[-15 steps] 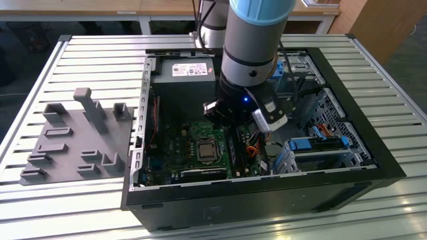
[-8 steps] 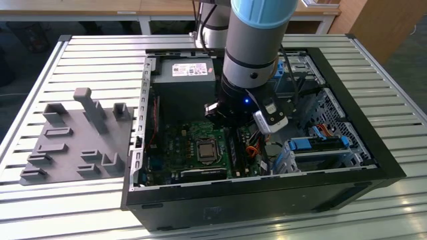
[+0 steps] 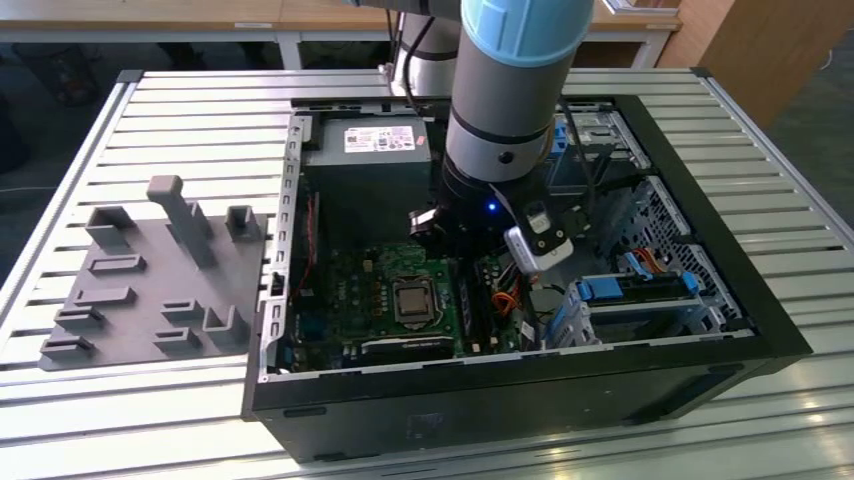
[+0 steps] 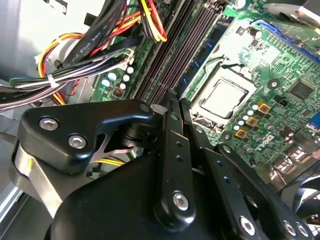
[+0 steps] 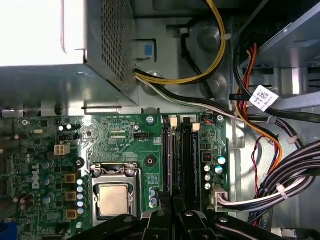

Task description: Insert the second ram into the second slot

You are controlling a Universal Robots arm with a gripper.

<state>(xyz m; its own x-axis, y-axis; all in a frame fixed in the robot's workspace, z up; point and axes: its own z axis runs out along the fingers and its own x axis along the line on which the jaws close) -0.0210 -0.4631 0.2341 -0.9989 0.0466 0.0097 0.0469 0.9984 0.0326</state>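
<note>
My gripper (image 3: 454, 238) reaches down into the open computer case (image 3: 534, 385), right over the memory slots (image 5: 188, 160) beside the processor socket (image 5: 114, 196). In both wrist views its black fingers come together at the near end of the slot bank. A thin blue stick, the second ram (image 4: 210, 47), runs on edge from near the fingertips along the slot nearest the socket, and it appears again in the first wrist view (image 5: 170, 160). The gripper (image 4: 175, 97) looks shut on nothing. How deep the stick sits in its slot I cannot tell.
Bundled black, yellow and red cables (image 4: 85, 65) lie close on the slots' far side from the socket. The power supply (image 3: 374, 150) fills the case's back corner. Drive bays with blue clips (image 3: 627, 290) stand at the exterior view's right. A grey holder fixture (image 3: 147, 290) rests on the slatted table outside.
</note>
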